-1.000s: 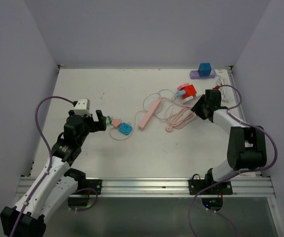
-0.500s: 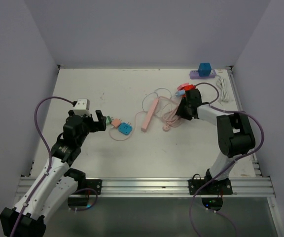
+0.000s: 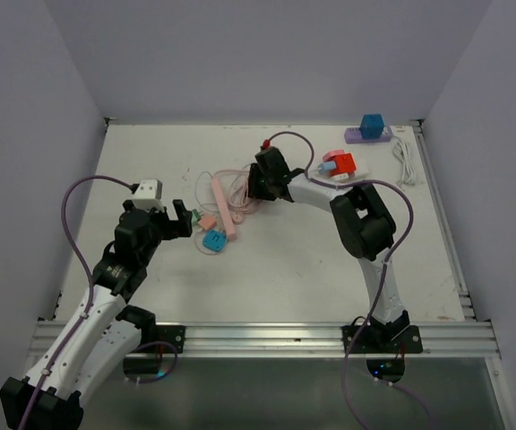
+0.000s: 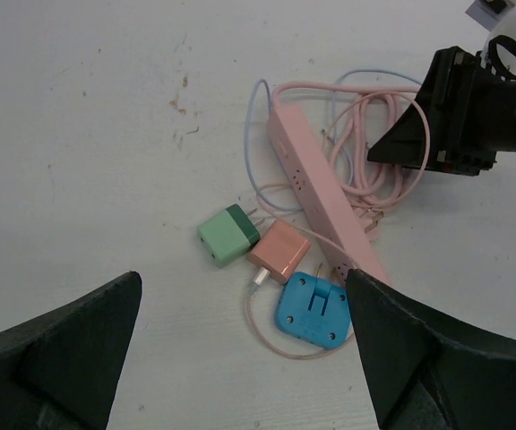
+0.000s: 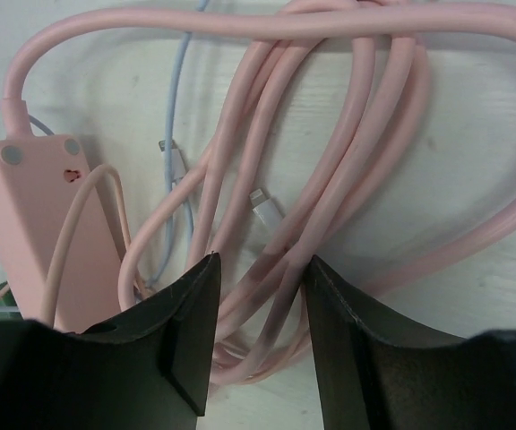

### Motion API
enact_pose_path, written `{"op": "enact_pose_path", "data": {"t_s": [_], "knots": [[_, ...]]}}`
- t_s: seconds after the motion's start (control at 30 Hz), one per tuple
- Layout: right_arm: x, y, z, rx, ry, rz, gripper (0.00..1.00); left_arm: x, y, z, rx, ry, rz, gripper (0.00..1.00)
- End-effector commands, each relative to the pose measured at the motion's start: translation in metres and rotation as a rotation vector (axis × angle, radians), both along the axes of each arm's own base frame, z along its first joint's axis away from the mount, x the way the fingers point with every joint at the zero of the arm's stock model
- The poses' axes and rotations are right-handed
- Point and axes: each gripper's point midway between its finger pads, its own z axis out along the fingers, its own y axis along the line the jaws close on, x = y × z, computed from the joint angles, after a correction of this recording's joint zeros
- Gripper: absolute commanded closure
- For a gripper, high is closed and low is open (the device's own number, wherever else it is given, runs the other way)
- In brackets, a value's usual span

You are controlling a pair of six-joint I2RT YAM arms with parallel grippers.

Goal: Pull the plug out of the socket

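Pink power strip (image 4: 316,193) lies mid-table, a green plug (image 4: 227,238), peach adapter (image 4: 279,252) and blue plug (image 4: 312,311) clustered at its near end; whether any is seated I cannot tell. My left gripper (image 4: 240,282) hangs above them, jaws spread wide. My right gripper (image 5: 260,262) is partly open around strands of the coiled pink cord (image 5: 356,134).

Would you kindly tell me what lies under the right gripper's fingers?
Loops of the pink cable coil run down between the fingers of the right gripper, beside the pink power strip and a thin blue cable. The fingers cover the strands beneath them.
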Motion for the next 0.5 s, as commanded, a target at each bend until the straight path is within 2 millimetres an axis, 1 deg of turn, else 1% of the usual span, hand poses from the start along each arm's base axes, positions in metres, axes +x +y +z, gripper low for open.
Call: {"op": "enact_pose_path", "data": {"t_s": [0.0,0.03,0.1,0.13,0.17,0.2,0.23,0.27,0.3,0.33,0.37,0.4,0.47], "knots": [[-0.004,0.028,0.019,0.022,0.007,0.077,0.53,0.005,0.005,0.010,-0.003,-0.044,0.028,0.00],[-0.003,0.029,0.029,0.019,-0.012,0.093,0.53,0.005,0.005,0.011,-0.003,-0.046,0.028,0.00],[-0.001,0.025,0.042,0.000,-0.034,0.098,0.48,0.005,0.006,0.010,-0.001,-0.043,0.033,0.00],[-0.001,0.019,0.056,-0.027,-0.066,0.109,0.44,0.005,0.005,0.010,-0.001,-0.043,0.031,0.00],[0.000,0.014,0.063,-0.044,-0.080,0.110,0.36,0.005,0.005,0.010,0.000,-0.043,0.031,0.01],[0.003,0.009,0.072,-0.061,-0.102,0.106,0.32,0.005,0.006,0.010,0.001,-0.043,0.032,0.00],[0.007,-0.002,0.079,-0.085,-0.119,0.104,0.29,0.005,0.005,0.010,0.000,-0.044,0.031,0.01],[0.007,-0.009,0.094,-0.089,-0.138,0.099,0.24,0.005,0.006,0.011,0.000,-0.046,0.032,0.01],[0.014,-0.025,0.099,-0.102,-0.147,0.070,0.22,0.005,0.006,0.010,0.000,-0.045,0.032,0.00],[0.017,-0.036,0.104,-0.117,-0.151,0.058,0.21,0.005,0.005,0.011,-0.001,-0.046,0.031,0.00],[0.020,-0.047,0.117,-0.119,-0.169,0.035,0.19,0.005,0.005,0.011,0.000,-0.048,0.030,0.01],[0.030,-0.068,0.120,-0.136,-0.171,-0.011,0.18,0.005,0.005,0.010,0.003,-0.045,0.030,0.00],[0.039,-0.100,0.129,-0.178,-0.185,-0.093,0.17,0.005,0.005,0.010,0.004,-0.042,0.030,0.00]]}}
